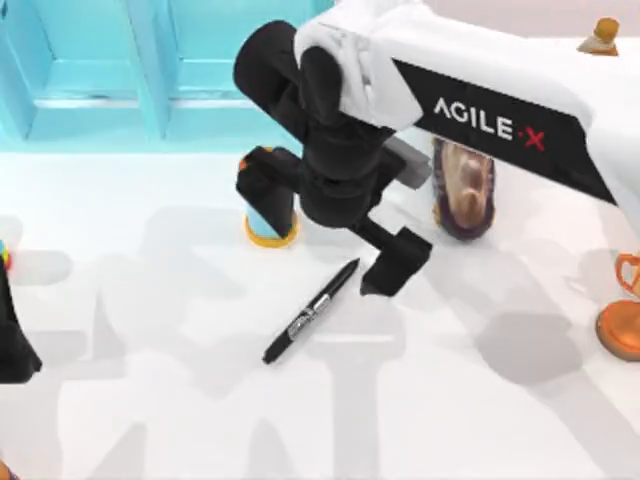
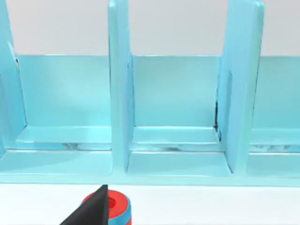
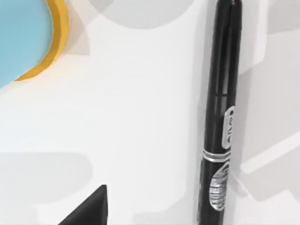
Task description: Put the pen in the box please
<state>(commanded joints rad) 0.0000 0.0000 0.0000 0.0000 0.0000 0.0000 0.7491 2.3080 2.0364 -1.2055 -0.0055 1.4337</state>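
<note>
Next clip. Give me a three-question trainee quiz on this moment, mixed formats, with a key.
1. True or false: the pen already lies inside the blue box.
2. Which gripper is nearest the pen? A) left gripper B) right gripper
3. Fill in: beside the right arm, behind the pen, stands a blue can with a ____ rim at its base.

Key:
1. False; it lies flat on the white table, in front of the box.
2. B; it hangs just above the pen's far end.
3. Yellow.
</note>
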